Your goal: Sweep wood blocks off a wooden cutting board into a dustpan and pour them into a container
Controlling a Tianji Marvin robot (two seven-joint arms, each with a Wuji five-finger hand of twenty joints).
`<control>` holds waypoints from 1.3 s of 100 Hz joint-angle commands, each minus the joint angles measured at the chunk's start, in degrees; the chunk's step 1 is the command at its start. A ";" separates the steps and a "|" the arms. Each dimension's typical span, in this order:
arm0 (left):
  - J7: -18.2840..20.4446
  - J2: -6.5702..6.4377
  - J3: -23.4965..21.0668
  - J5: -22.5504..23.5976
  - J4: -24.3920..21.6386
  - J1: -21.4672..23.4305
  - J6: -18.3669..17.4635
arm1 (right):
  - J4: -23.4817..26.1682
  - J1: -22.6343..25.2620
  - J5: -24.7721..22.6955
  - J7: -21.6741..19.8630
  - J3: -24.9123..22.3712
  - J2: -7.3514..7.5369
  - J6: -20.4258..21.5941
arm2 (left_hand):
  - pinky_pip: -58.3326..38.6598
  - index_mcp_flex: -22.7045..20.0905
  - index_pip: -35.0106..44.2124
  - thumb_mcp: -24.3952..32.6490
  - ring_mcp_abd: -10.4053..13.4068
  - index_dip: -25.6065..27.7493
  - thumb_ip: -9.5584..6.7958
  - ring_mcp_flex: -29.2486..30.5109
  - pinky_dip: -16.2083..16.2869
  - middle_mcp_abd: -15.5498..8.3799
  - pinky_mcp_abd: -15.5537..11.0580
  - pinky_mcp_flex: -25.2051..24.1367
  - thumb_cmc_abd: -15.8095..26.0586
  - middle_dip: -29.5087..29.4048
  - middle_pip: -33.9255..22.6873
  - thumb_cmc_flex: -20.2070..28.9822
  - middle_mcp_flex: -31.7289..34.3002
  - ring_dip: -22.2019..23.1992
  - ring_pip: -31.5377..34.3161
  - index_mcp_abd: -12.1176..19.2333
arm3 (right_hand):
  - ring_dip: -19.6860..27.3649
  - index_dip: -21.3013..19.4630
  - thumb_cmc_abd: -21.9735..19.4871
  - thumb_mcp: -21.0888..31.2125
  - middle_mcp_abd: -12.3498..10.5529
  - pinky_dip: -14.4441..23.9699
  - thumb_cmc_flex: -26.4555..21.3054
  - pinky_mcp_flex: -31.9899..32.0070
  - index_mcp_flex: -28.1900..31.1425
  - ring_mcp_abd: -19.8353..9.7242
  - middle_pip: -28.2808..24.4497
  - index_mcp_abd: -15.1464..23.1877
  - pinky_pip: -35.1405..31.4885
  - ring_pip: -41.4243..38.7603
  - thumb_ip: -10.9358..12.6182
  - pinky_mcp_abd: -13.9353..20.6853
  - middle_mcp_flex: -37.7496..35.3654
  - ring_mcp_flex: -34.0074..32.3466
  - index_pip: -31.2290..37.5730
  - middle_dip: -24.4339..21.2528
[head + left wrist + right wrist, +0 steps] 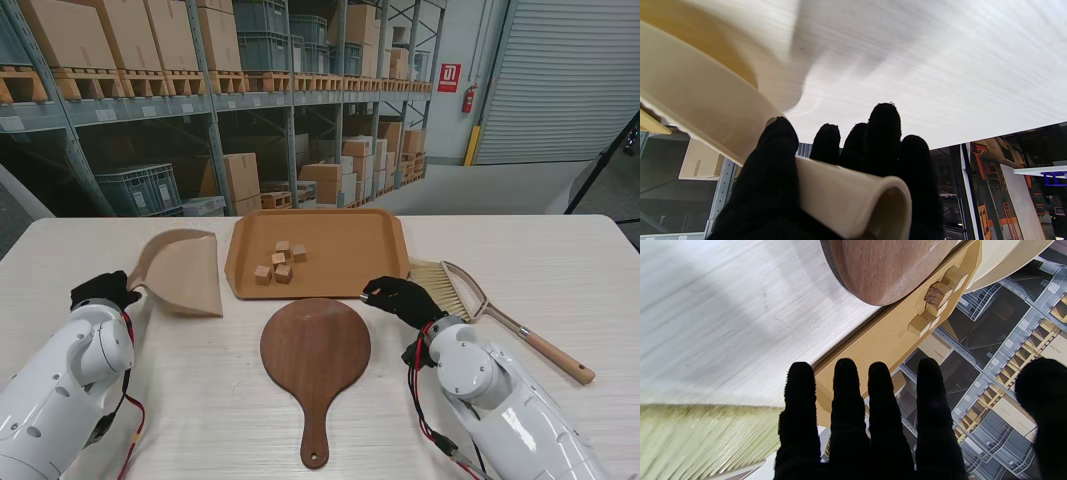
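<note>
Nearest me: round cutting board [315,350], bare, no blocks on it. L hand [102,291] wrapped round dustpan [182,272] handle; R hand [400,298] empty, fingers spread, just beside brush [452,288]. Wood blocks [279,262] already sit in tan tray [250,278]. Risks, imo: R hand bumps tray edge; loose handle grip lets pan twist.

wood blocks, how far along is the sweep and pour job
Nearly finished, it seems. The wood blocks already lie in the tan tray, and the round cutting board shows none on it. In hand: the left hand grips the dustpan handle. The right hand is open, apart from the brush. Left: probably only setting the dustpan down.
</note>
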State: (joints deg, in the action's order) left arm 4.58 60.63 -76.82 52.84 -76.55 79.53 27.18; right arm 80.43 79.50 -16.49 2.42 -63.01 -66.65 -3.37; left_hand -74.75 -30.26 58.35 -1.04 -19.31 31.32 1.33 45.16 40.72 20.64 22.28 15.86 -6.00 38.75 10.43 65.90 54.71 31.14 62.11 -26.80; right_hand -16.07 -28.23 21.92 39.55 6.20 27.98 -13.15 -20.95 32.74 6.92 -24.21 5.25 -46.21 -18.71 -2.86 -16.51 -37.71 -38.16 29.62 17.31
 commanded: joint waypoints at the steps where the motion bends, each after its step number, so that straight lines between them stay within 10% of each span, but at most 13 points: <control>1: 1.35 0.13 -0.23 0.31 0.20 1.31 0.23 | 0.37 0.63 0.35 -0.93 0.10 -0.09 -0.37 | -0.41 0.18 2.61 4.73 9.91 0.35 -0.07 0.45 0.25 -15.45 -0.62 -0.79 5.30 0.32 -82.03 8.07 -0.17 0.59 0.93 -0.52 | -0.89 -0.41 -0.82 0.27 0.73 0.50 -0.26 0.06 1.46 0.30 -1.04 -0.15 -1.77 -1.46 0.86 -1.43 0.32 0.12 0.75 0.57; 52: 8.86 -0.99 -0.56 0.59 -0.98 3.33 3.22 | 1.03 0.93 2.36 -1.15 0.28 -0.36 -1.98 | 3.80 2.47 -2.43 0.41 6.68 -2.52 -0.61 -4.60 -1.85 -11.72 -1.17 -5.40 4.99 -3.33 -71.87 6.81 -5.16 -0.19 -8.08 2.06 | -0.94 -0.42 -0.77 0.38 0.87 0.53 -0.61 0.33 1.33 0.25 -1.07 -0.25 -1.68 -1.54 0.89 -1.40 0.57 0.48 0.67 0.60; 130: 15.13 -1.83 -6.43 7.41 -7.72 8.47 -1.86 | 1.55 1.41 2.19 -0.77 -0.19 -0.34 -1.14 | 13.16 8.45 -20.39 -0.43 2.53 -1.51 -0.27 -18.81 -8.09 -6.23 -1.94 -14.86 3.40 -8.13 -52.67 -13.52 -19.53 -2.00 -26.06 2.63 | -0.93 -0.38 -0.84 0.33 1.01 0.64 -0.69 0.48 1.52 0.36 -1.00 -0.33 -1.65 -1.59 0.86 -1.32 0.60 0.65 0.52 0.55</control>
State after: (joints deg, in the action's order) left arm 18.49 59.08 -82.78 59.99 -83.17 87.18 25.54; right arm 81.62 80.38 -14.11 2.27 -63.24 -66.84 -4.75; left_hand -62.65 -23.62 38.91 -1.76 -19.31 29.71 1.26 28.65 34.44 19.57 20.61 2.41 -3.51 31.11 5.35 53.85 37.58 29.72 37.21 -24.72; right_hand -16.07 -28.23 21.92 39.56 6.71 27.98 -13.15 -20.95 32.75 7.27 -24.22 5.14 -46.21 -18.89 -2.86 -16.52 -37.71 -38.16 29.63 17.31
